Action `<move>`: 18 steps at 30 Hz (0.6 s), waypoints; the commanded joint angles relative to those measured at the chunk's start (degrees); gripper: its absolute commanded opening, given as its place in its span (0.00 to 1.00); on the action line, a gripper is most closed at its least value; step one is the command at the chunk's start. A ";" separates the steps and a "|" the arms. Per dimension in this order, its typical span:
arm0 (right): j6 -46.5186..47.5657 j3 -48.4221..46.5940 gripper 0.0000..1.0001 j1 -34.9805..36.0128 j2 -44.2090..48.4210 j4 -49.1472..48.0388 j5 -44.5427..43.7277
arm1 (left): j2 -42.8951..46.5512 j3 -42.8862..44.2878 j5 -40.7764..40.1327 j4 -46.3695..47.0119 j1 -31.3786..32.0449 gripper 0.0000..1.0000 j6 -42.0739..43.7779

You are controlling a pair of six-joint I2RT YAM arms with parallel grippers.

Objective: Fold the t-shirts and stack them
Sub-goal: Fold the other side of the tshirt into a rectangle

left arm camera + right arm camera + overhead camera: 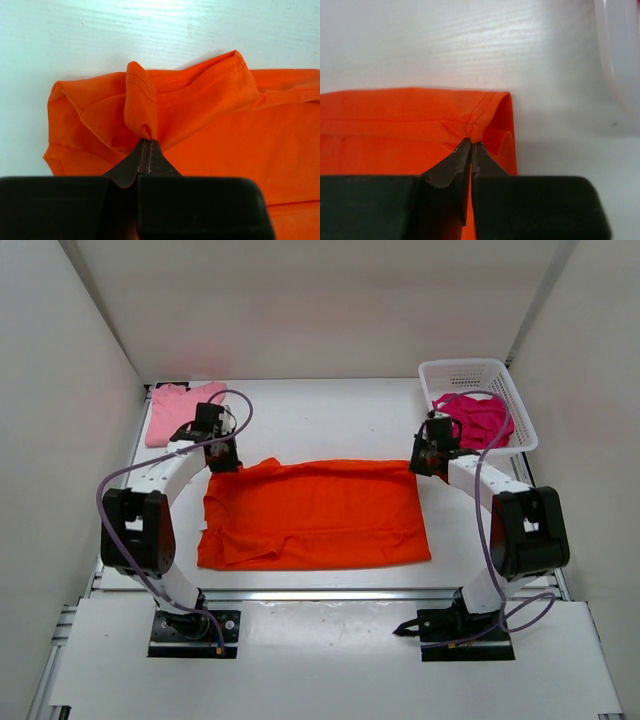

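L end effector, R end effector pinch orange shirt far corners; basket nearby.

Nothing can be read in any view. No print, readable label, brand or number shows on the orange shirt, the pink shirt, the magenta shirt, the basket or the tabletop (close up, the hems bear only stitching).
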State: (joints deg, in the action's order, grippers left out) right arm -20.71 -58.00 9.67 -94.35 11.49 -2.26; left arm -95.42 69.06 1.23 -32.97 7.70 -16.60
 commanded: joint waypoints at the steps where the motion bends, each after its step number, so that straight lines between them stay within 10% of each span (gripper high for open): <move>1: 0.50 4.11 0.00 -1.14 6.53 -3.40 5.06 | 5.58 -2.61 -1.15 0.28 -0.58 0.00 -0.98; 18: 1.20 15.89 0.00 -0.36 20.78 0.65 8.50 | 25.63 -18.34 -0.54 -1.22 -0.23 0.00 -1.41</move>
State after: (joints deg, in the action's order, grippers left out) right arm -19.97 -43.70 8.69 -76.25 12.08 5.52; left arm -73.38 52.71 0.64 -33.89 7.03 -17.50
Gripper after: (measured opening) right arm 0.009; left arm 0.024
